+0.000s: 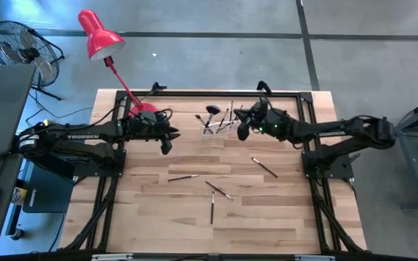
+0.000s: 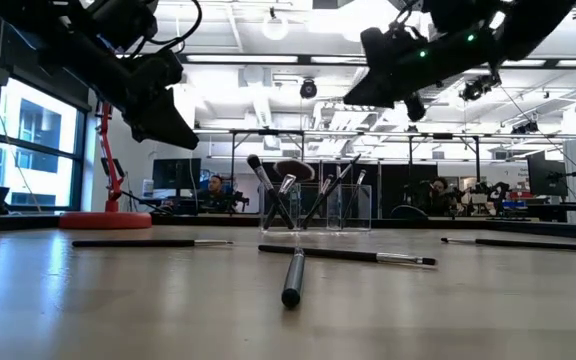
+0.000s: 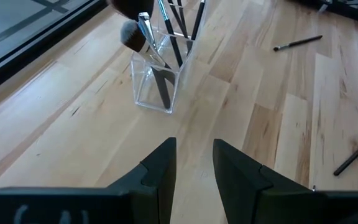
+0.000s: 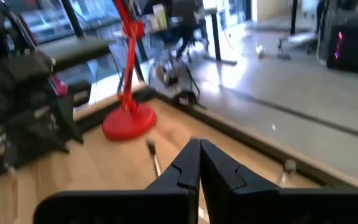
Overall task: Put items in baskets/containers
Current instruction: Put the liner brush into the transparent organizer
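Entry, sorting brushes into a holder. My right tool [image 1: 242, 132] hangs in the upper middle of the overhead frame, just beside the clear holder [image 1: 220, 123]; its two fingers are pressed together with nothing between them, as its own wrist view shows [image 4: 199, 163]. I judge the step in hand to be the end of a drop-off at the holder, with the tool now empty. My left tool [image 1: 167, 142] waits to the left of the holder, its fingers [image 3: 160, 165] parted by a narrow gap and holding nothing. Holder: thin see-through plastic, box-shaped with straight walls, standing upright on the counter [image 1: 158, 217]; several brushes lean in it at angles, one with a wide dark fan head [image 2: 293, 169]. Loose stock, all lying flat on the wood: one brush [image 1: 264, 167] right of centre, one [image 1: 187, 176] left of centre, one more [image 1: 220, 190] slanted in the middle, and one [image 1: 212, 208] lowest in the frame. Brushes: slim round handles, dark and smooth, with short silvery collars near the bristles. Counter: pale jointed wood planks, matt. Red desk lamp [image 1: 100, 35] with a round base, upper left, not part of the job. Next move, as I judge it: open my right tool, swing to the nearest loose brush, come down over its handle and pinch low, since thin round handles lie close to the wood and may roll.
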You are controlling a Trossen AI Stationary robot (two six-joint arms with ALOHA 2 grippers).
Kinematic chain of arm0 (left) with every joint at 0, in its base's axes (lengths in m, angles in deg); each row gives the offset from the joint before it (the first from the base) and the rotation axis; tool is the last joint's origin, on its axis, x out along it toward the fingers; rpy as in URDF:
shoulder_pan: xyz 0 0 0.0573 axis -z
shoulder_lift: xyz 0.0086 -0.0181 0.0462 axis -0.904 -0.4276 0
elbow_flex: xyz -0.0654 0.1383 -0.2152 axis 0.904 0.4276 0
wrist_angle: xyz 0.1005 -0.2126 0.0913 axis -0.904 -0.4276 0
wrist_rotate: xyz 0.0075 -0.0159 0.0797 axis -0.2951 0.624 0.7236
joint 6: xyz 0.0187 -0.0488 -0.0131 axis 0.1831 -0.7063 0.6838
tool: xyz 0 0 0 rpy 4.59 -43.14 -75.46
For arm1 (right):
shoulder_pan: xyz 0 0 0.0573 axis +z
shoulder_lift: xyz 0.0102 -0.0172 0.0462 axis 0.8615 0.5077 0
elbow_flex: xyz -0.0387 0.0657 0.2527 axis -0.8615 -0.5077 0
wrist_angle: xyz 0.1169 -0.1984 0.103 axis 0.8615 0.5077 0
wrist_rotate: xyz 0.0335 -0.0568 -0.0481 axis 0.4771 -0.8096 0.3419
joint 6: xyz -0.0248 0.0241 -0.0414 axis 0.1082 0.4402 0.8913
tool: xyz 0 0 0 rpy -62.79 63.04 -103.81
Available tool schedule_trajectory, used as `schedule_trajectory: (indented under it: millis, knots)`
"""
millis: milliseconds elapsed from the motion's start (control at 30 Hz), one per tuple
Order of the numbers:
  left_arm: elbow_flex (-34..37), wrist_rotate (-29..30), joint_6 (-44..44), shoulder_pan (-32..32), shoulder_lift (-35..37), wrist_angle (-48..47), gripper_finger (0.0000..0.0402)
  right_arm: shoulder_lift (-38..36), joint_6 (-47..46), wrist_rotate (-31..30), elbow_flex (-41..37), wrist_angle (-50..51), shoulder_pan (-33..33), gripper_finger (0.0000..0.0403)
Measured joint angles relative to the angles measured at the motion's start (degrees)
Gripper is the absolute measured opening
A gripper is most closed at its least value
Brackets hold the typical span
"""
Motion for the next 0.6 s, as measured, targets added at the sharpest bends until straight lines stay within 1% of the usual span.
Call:
schedule_trajectory:
  millis: [133,267,367,500,600]
  knots:
    - [0.0,0.0,0.0,0.0,-0.1,0.2,0.0104,-1.7,-3.6,-2.3,0.0,7.6,4.2,0.0004]
    - [0.0,0.2,-0.8,0.0,-0.1,0.2,0.0104,-2.0,-6.9,-2.3,0.0,14.1,7.9,0.0004]
    - [0.0,0.2,-3.9,0.2,-0.1,0.2,0.0104,-2.0,-10.7,-1.6,0.0,19.2,10.4,0.0002]
    - [0.0,1.0,-7.9,3.4,-0.1,0.2,0.0104,-2.0,-19.4,-0.9,0.0,26.8,14.0,0.0002]
    - [0.0,4.6,-10.9,8.2,-0.1,0.2,0.0104,-2.0,-23.7,-0.1,0.0,32.3,17.4,0.0001]
